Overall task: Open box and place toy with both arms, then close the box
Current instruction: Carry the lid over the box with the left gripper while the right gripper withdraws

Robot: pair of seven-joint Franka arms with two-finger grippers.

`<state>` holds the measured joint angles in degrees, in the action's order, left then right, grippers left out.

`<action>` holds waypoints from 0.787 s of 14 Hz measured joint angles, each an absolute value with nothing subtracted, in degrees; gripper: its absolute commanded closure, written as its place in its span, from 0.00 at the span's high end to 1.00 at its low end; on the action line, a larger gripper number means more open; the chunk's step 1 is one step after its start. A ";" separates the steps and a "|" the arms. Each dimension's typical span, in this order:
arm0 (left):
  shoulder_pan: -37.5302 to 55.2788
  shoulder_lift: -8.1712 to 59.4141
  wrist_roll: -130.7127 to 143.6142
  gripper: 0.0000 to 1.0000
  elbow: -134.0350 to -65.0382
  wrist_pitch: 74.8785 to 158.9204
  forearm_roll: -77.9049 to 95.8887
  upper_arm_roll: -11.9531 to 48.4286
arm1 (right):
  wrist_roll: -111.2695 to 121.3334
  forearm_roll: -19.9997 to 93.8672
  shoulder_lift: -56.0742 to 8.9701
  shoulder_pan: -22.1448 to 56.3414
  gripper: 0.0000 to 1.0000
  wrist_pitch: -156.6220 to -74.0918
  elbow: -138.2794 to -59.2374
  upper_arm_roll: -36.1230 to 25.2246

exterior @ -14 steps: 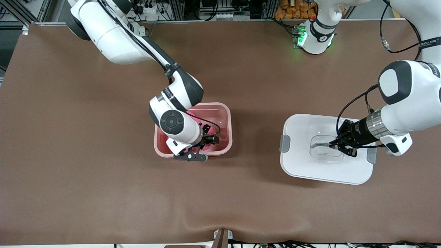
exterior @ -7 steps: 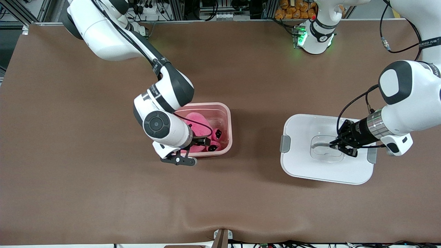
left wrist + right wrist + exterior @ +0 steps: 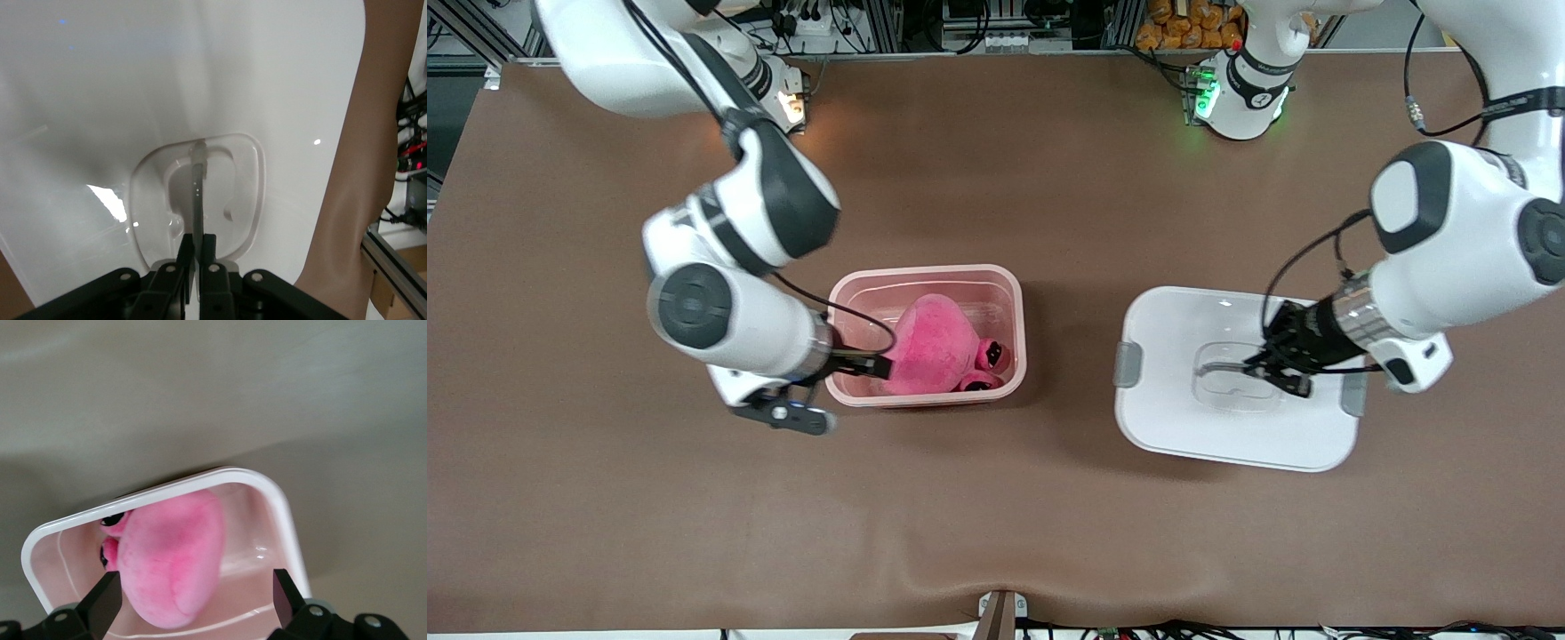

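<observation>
Pink plush toy (image 3: 935, 345) lies inside the open pink tub (image 3: 1009, 293). Right gripper (image 3: 193, 600), jaws wide and empty, hangs at the tub's end. Left gripper (image 3: 1280, 366) pinches the white lid's (image 3: 1183, 436) clear handle (image 3: 197, 190), ready for closing.

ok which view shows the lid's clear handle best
The left wrist view: the handle fills the middle of the white lid, with the left gripper shut on it. The front view shows the handle small and partly covered by that gripper. The right wrist view shows only the box and toy.
</observation>
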<state>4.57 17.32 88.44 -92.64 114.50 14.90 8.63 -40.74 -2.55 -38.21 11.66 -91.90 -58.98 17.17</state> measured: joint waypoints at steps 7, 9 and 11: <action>5.41 15.13 109.06 0.00 -98.10 128.52 14.67 21.46 | -37.75 -2.56 -31.61 6.87 1.00 -86.49 -58.99 17.18; 7.94 14.98 114.69 0.00 -100.60 134.52 12.46 23.14 | -33.99 -2.65 -30.27 6.20 1.00 -83.68 -59.01 16.93; 11.72 15.03 120.30 0.00 -101.64 136.80 8.33 23.29 | -31.46 -2.79 -28.91 4.88 1.00 -82.52 -59.01 16.67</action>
<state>11.72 15.03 120.30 -101.64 136.80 8.33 23.29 -31.46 -2.79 -28.91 4.88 -82.52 -59.01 16.67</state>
